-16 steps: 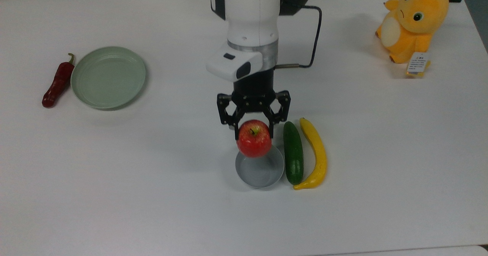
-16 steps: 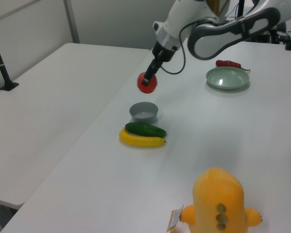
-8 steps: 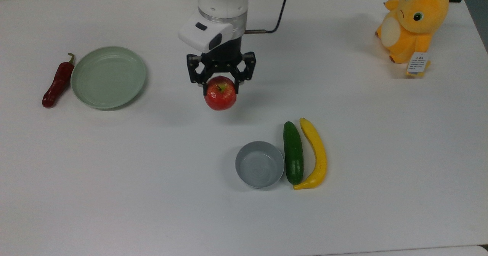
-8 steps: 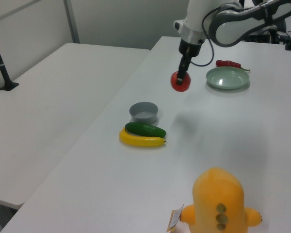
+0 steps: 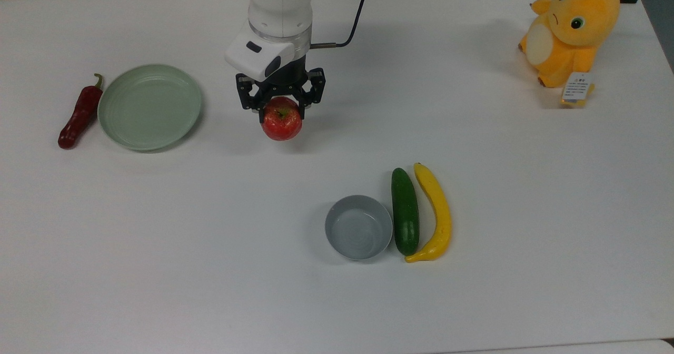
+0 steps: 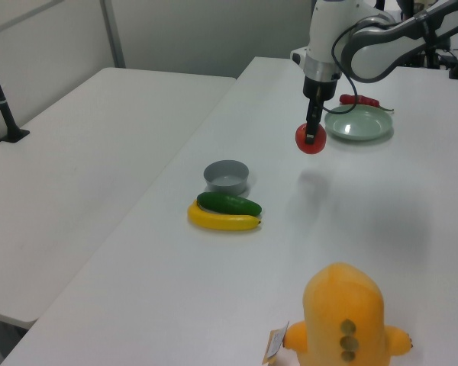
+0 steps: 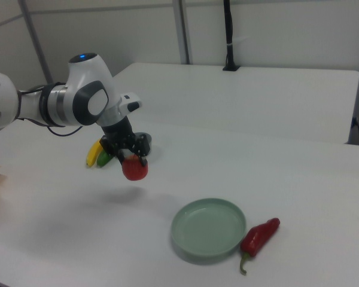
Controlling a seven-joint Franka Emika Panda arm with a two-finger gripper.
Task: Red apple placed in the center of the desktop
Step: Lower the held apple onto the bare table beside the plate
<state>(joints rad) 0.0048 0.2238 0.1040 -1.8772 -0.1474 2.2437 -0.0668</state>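
While you watch the top view, the fingers (image 5: 280, 107) grasp the red apple (image 5: 282, 119) over the tabletop (image 5: 210, 269), right of the green plate (image 5: 149, 106). From the left view, the apple (image 6: 311, 139) hangs clear above its shadow. From the right view, it (image 7: 134, 168) hangs left of the plate (image 7: 208, 229).

red apple (image 5: 282, 119), pale green plate (image 5: 149, 106), grey bowl (image 5: 358, 227), white desktop (image 5: 210, 238).
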